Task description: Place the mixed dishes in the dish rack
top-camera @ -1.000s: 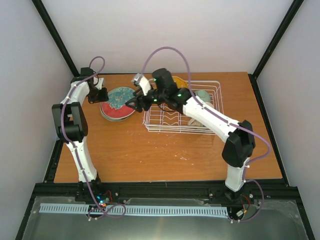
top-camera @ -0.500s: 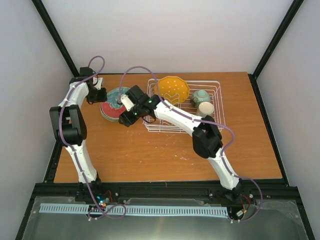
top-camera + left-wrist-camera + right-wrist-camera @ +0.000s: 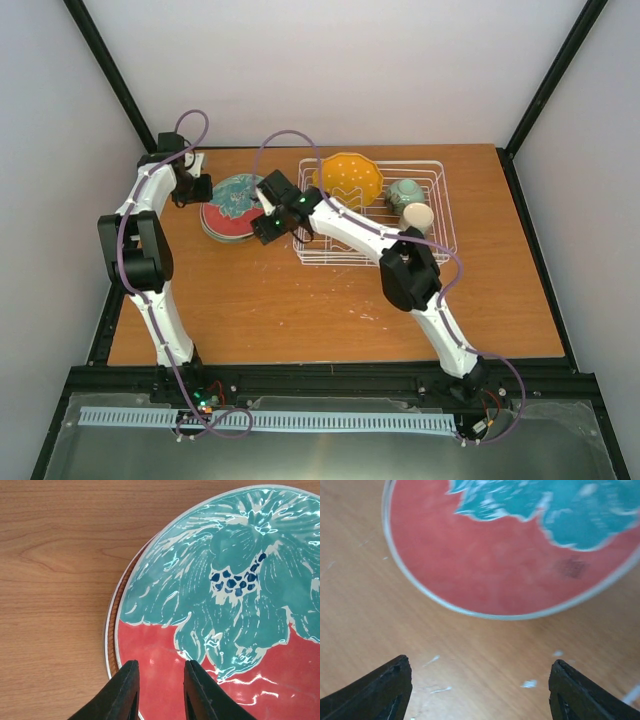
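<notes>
White arm links (image 3: 168,325), black joints (image 3: 135,250), purple cables (image 3: 287,132), black hands (image 3: 160,665)

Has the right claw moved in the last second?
Yes. The right claw moved mainly down, near the red-and-teal plate's edge.

Red-and-teal plate (image 3: 495,565) blurred & top cut off, R wrist view.
</notes>
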`<action>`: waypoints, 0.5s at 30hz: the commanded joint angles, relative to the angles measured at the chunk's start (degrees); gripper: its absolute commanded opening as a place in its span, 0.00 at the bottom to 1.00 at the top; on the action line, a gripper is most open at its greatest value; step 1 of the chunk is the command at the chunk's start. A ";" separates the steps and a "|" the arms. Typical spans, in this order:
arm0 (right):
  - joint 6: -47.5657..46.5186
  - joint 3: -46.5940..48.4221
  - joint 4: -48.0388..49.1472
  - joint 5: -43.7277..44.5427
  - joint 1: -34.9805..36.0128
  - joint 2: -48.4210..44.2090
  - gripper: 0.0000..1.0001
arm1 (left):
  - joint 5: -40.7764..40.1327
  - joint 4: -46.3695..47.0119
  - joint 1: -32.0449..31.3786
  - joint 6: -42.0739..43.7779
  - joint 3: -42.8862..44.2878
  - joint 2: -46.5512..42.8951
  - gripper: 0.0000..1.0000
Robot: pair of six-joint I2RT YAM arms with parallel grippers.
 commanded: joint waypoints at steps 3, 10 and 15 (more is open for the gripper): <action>4.02 -3.44 -5.60 8.36 -6.04 -2.38 0.74 | 0.57 0.55 -0.15 0.26 2.41 -1.26 0.26; 6.50 4.22 -6.20 4.53 -7.44 2.53 0.76 | 0.64 0.50 -0.17 0.23 2.92 -1.20 0.26; 6.71 23.06 -14.67 1.51 -7.52 13.59 0.76 | 0.95 0.29 -0.17 0.42 3.50 -1.24 0.26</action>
